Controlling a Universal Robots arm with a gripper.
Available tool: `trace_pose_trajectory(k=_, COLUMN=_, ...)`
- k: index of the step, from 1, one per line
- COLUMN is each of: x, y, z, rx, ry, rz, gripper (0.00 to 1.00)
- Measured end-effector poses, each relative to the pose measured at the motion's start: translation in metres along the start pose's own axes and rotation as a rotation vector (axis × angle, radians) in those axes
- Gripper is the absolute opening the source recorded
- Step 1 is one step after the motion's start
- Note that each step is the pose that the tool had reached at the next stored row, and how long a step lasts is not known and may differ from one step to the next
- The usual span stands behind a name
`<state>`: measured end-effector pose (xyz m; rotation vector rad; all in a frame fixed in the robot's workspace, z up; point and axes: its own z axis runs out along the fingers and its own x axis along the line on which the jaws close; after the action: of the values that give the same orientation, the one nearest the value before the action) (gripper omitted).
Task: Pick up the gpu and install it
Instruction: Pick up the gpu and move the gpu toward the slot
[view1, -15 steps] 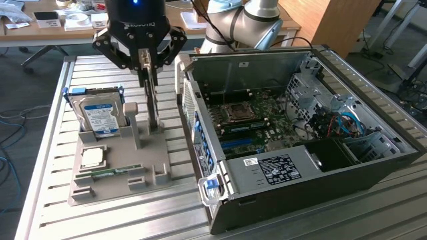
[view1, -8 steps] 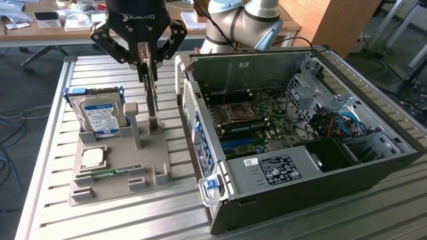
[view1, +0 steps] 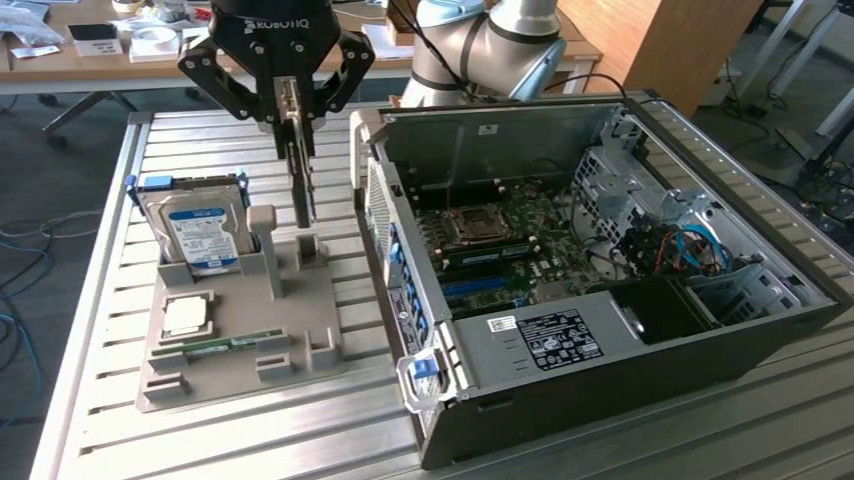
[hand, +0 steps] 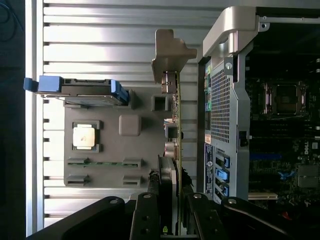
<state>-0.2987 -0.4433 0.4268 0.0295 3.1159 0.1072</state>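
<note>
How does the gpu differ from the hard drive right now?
The gpu is clamped in the jaws of the gripper; the hard drive stands free in its slot on the grey holder. The gpu is a thin bare circuit card; the hard drive is a thicker silver box with a blue-white label. The gpu has a metal bracket at one end; the hard drive has blue side rails. Both stand on edge.
</note>
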Motion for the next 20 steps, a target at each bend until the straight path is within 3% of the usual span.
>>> trace_pose_trajectory(k=20, x=-0.0001, y=0.0003, z=-0.0042, rx=-0.0006, ry=0.0001, rz=0.000, gripper=0.27)
